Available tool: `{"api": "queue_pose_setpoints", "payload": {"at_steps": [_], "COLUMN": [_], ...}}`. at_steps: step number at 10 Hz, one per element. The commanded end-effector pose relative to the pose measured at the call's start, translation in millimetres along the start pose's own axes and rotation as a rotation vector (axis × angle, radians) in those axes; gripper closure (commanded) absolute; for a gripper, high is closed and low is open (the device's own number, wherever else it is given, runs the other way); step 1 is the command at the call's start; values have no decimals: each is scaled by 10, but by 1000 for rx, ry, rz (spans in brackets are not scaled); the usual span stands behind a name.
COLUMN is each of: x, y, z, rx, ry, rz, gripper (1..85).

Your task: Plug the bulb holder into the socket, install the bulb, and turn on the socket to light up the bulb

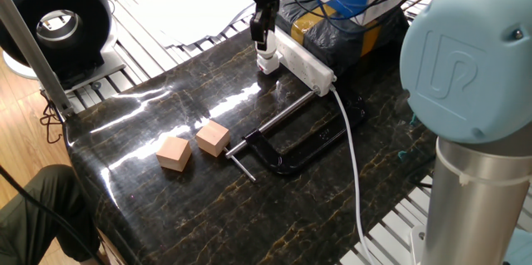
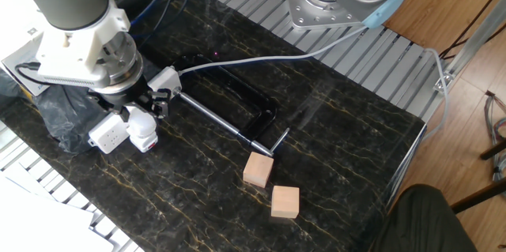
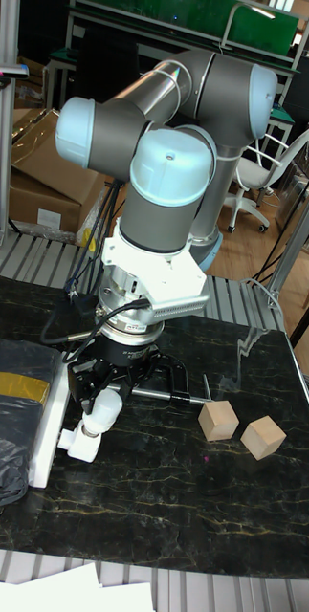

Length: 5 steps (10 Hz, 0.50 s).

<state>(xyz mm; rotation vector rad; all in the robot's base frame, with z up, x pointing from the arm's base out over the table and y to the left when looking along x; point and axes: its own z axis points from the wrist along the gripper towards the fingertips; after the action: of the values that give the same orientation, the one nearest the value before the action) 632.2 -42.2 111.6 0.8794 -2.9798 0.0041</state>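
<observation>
Bulb holder [image 3: 78,445] sits at the near end of the socket [image 1: 306,59], looks plugged in. Gripper [image 2: 141,112] pinches the bulb [image 2: 142,128] just above the holder. Left: seat the bulb, flip the switch.
</observation>
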Motion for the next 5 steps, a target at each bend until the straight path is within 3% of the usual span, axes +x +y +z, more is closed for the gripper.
{"api": "queue_pose_setpoints", "payload": {"at_steps": [1,5], "x": [-31,-163], "y": [-43,48], "z": [-49,-241], "rx": [21,6], "ry": [-11,-10], "rz": [-46,-89], "gripper": [240,207]}}
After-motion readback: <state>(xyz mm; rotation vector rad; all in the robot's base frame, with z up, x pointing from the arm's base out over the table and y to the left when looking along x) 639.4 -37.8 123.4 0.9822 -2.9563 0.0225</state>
